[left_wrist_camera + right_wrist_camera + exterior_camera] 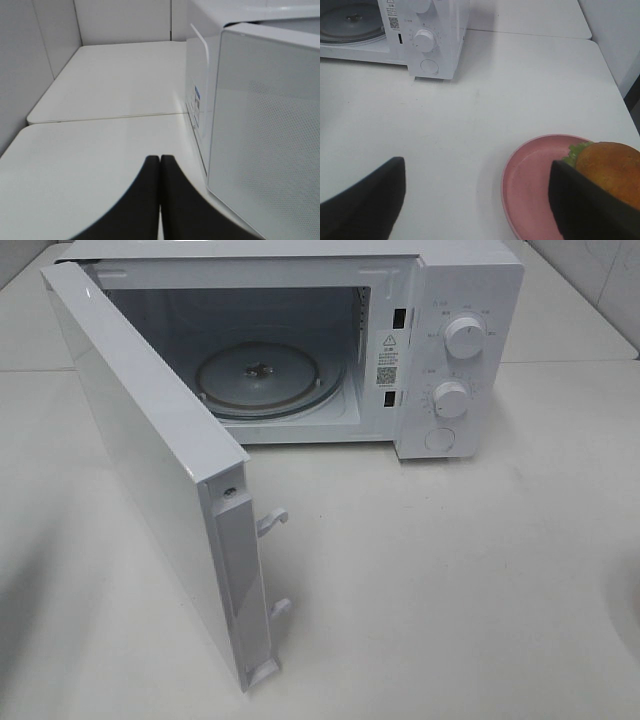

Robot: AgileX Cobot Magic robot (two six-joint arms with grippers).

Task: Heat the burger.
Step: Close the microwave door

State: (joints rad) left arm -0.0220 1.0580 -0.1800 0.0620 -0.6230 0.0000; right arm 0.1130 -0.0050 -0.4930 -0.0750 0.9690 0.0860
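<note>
Only the right wrist view shows the burger (pixel 612 167), with its golden-brown bun and green lettuce. It sits on a pink plate (pixel 530 182) on the white table. My right gripper (pixel 475 205) hangs open over the plate's near side, one dark finger (pixel 587 207) in front of the burger and the other (pixel 367 202) over bare table, holding nothing. In the left wrist view my left gripper (pixel 159 200) is shut and empty, low over the table beside the open microwave door (pixel 270 135). Neither gripper appears in the exterior high view.
The white microwave (pixel 440 340) stands at the back with its door (pixel 150 450) swung wide toward the front left. An empty glass turntable (pixel 265 375) lies inside. Two knobs (pixel 465 337) are on its right panel. The microwave (pixel 440 30) lies far ahead of the plate.
</note>
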